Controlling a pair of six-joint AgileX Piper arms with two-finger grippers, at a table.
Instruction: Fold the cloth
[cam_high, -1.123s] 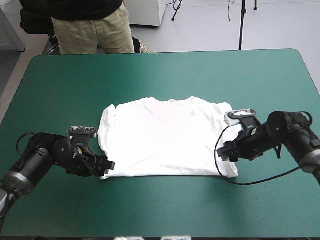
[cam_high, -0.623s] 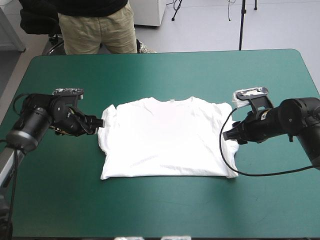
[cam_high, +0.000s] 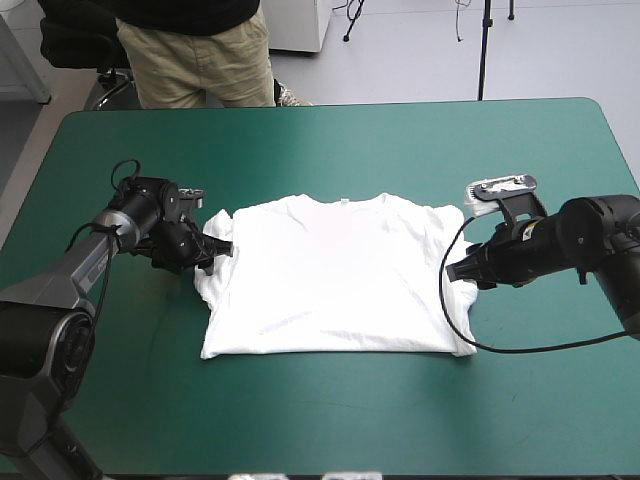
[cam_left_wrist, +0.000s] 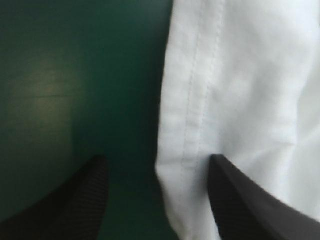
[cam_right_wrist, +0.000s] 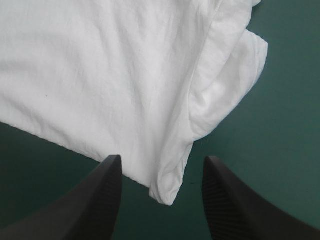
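The white T-shirt (cam_high: 335, 275) lies spread flat mid-table, collar toward the far edge, both sleeves folded in. My left gripper (cam_high: 222, 248) is low at the shirt's left sleeve edge and stands open; in the left wrist view the hemmed edge of the T-shirt (cam_left_wrist: 235, 100) runs between my left gripper (cam_left_wrist: 157, 170) fingers. My right gripper (cam_high: 456, 272) is at the shirt's right side, open; in the right wrist view a folded corner of the T-shirt (cam_right_wrist: 125, 75) sits just ahead of the gap of my right gripper (cam_right_wrist: 162, 170).
Teal-green table cover (cam_high: 330, 150) is bare around the shirt on all sides. A person stands beyond the far left edge, not over the table.
My left arm swung from the shirt's near left corner up along its left side to the sleeve edge. My right gripper rose and shifted slightly toward the far edge, then held still.
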